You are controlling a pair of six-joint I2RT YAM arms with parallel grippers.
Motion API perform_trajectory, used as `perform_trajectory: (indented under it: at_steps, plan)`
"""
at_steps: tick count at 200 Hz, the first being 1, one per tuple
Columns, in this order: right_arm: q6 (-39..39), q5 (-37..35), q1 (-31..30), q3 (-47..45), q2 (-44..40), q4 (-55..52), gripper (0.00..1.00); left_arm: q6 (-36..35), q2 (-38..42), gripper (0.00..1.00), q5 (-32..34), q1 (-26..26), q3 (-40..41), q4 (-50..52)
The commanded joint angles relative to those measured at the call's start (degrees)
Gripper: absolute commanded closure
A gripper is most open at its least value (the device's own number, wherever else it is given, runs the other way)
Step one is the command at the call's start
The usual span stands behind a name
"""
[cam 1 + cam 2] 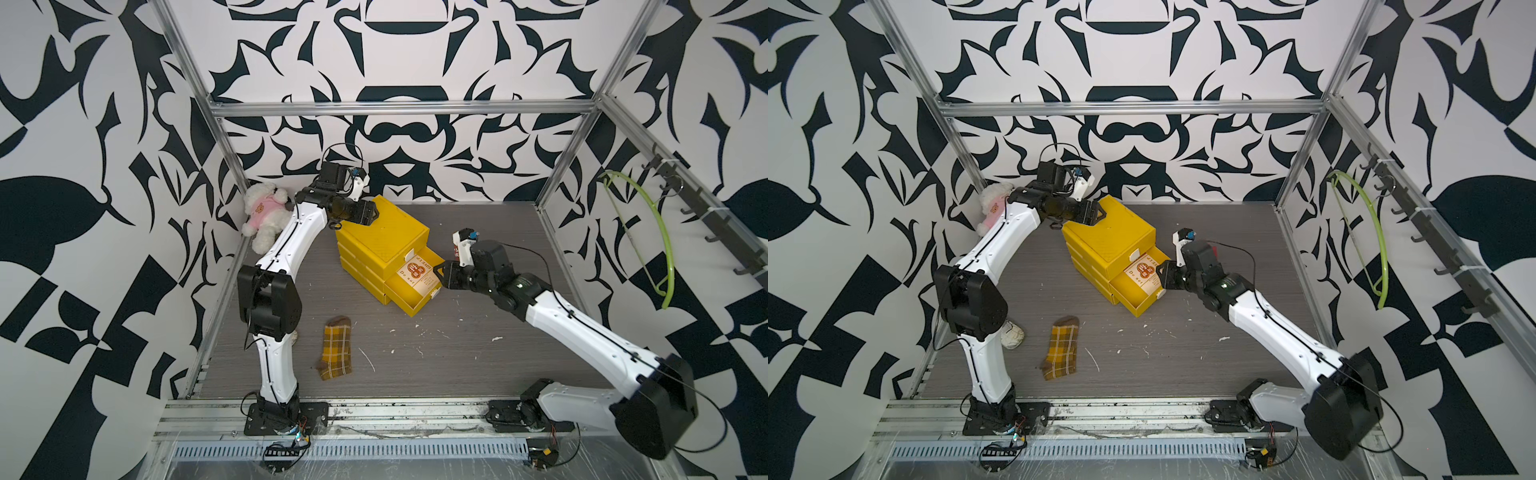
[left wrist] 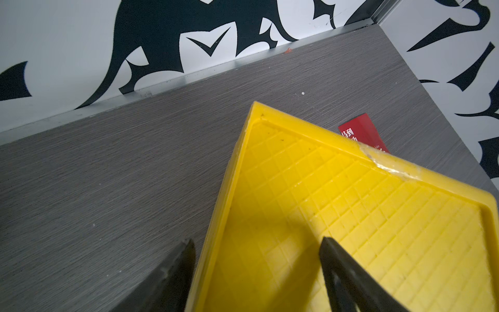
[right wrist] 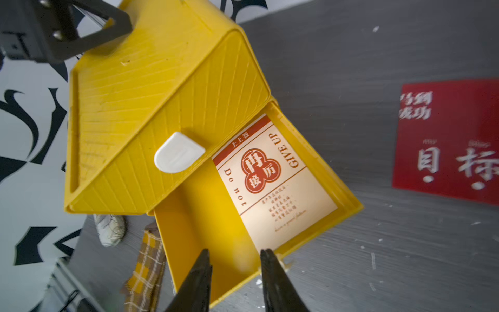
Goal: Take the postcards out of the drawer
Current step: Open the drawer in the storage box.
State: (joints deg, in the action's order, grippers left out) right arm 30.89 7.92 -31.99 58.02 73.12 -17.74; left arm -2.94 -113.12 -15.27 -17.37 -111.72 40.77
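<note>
Postcards (image 3: 272, 189) are seen in two places. A cream card (image 1: 417, 276) with an orange-red band is propped inside the pulled-out drawer (image 3: 348, 201) of a yellow drawer cabinet (image 1: 382, 232). A red card (image 3: 445, 140) is laid flat on the grey wood-grain tabletop (image 1: 457, 353) beside the cabinet. The table is enclosed by black-and-white patterned walls (image 1: 395, 54) and an aluminium frame (image 1: 399, 109). A plaid sock (image 1: 336, 349) is laid in front and a plush dog (image 1: 266, 214) is set in the far corner. The left gripper (image 1: 372, 216) is held spread across the cabinet's rear top corner. The right gripper (image 3: 236, 252) is positioned at the drawer's front, its pincers slightly parted with nothing pinched. The cream card's corner is just beside one fingertip (image 3: 270, 263).
</note>
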Motion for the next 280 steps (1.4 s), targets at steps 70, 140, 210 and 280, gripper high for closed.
perform_trajectory:
  at_steps: [70, 140, 210, 280]
  plan:
    - [-7.5, -1.4, -2.2, 15.9, 15.8, -13.6, 1.00, -1.3, -2.1, 0.22, 2.3, 0.1, 0.5, 5.2]
    - [-8.2, -6.8, -4.0, 16.4, 18.3, -19.4, 1.00, -1.3, -2.6, 0.22, 2.4, 0.1, 0.0, 5.5]
    - [-7.9, -6.8, -4.0, 16.3, 16.0, -27.1, 1.00, -1.4, -2.5, 0.22, 2.5, 0.1, 0.0, 5.5]
    - [-9.3, -7.0, -4.0, 19.4, 18.9, -24.7, 1.00, -1.5, -2.3, 0.22, 2.6, 0.1, 0.2, 5.5]
